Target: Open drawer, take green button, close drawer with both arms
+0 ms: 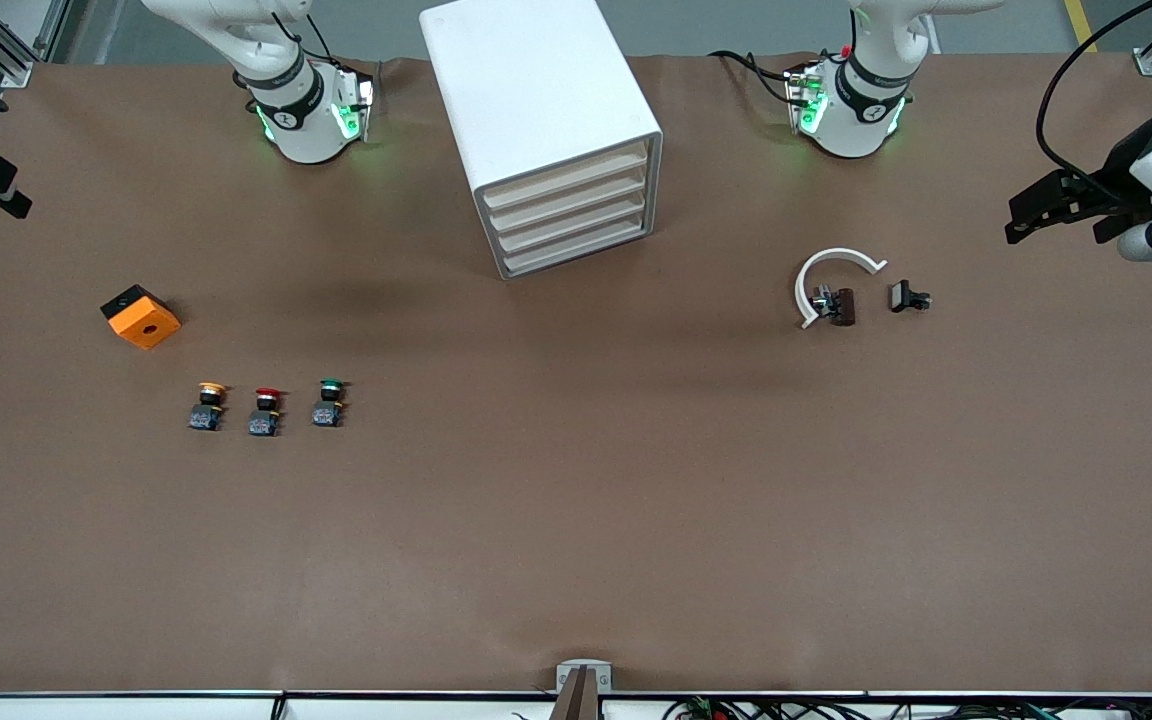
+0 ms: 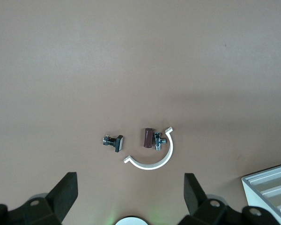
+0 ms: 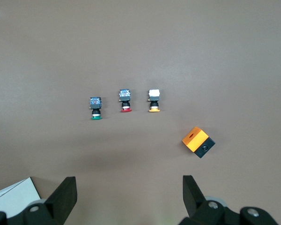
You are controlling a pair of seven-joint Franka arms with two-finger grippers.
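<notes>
Three push buttons sit in a row nearest the front camera, toward the right arm's end of the bench (image 1: 576, 520): orange-capped button (image 1: 207, 406), red-capped button (image 1: 265, 411), and the green-capped button (image 1: 329, 402), the last one closest to the bench's middle. All three stand apart from each other, none touching. In the right wrist view the green-capped button (image 3: 95, 108) shows its cap and dark body clearly.

Orange block (image 1: 140, 316) with a black face and a round hole lies farther from the camera than the buttons, toward the right arm's end.

White cabinet (image 1: 546, 130) stands at mid-bench between the two arm bases, turned at an angle. Four cream-fronted drawers stacked in it, all pushed in; top drawer (image 1: 566, 180) flush with the others.

Toward the left arm's end: white curved clip (image 1: 831, 280), a small brown-and-metal part (image 1: 836, 305) lying inside its arc, and a small black part (image 1: 906, 297) just beside, apart from the clip.

Left gripper (image 2: 131, 197) hangs over the bench near the clip group, jaws spread wide, holding nothing. Right gripper (image 3: 129, 197) hangs over the bench near the buttons and orange block, jaws spread wide, holding nothing. Neither touches anything.
</notes>
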